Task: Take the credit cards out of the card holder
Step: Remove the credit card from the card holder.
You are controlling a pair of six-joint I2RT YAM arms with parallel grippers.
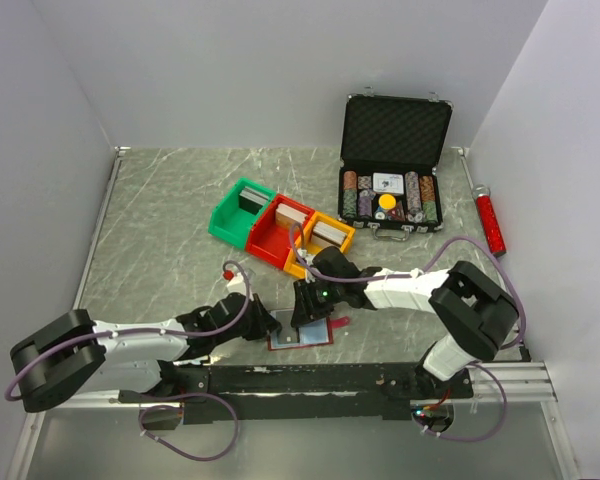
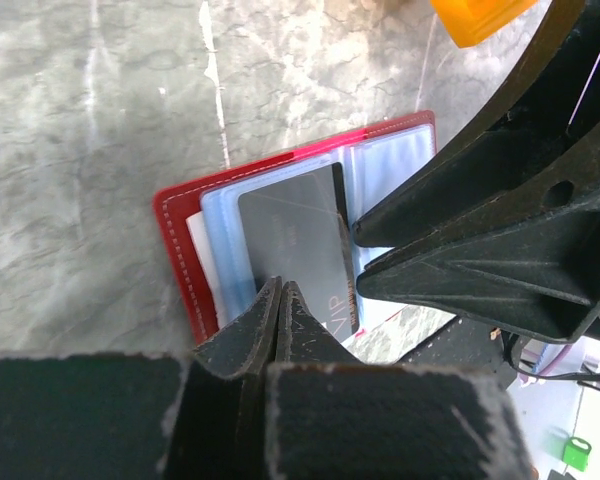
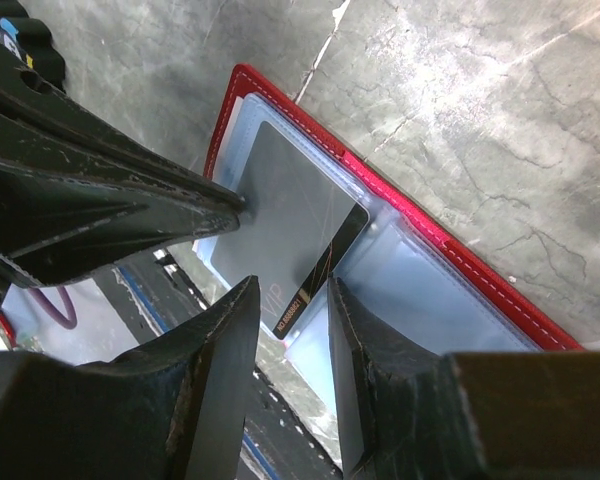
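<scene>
Card holder lies open, mid near edge of surface. Grey card sits partly out of its sleeve, long edge facing right claw. That claw is narrowly spread astride the card's free edge, not yet clamped. Left claw is pressed together, tips pinning the far edge.

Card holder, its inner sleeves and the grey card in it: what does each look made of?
The card holder: dark-red leather or imitation, cannot tell which; matte, pale stitching along its edge. The sleeves: soft clear plastic, bluish, glossy, wrinkled. The grey card: likely stiff plastic, flat, smooth sheen, printed lettering.
</scene>
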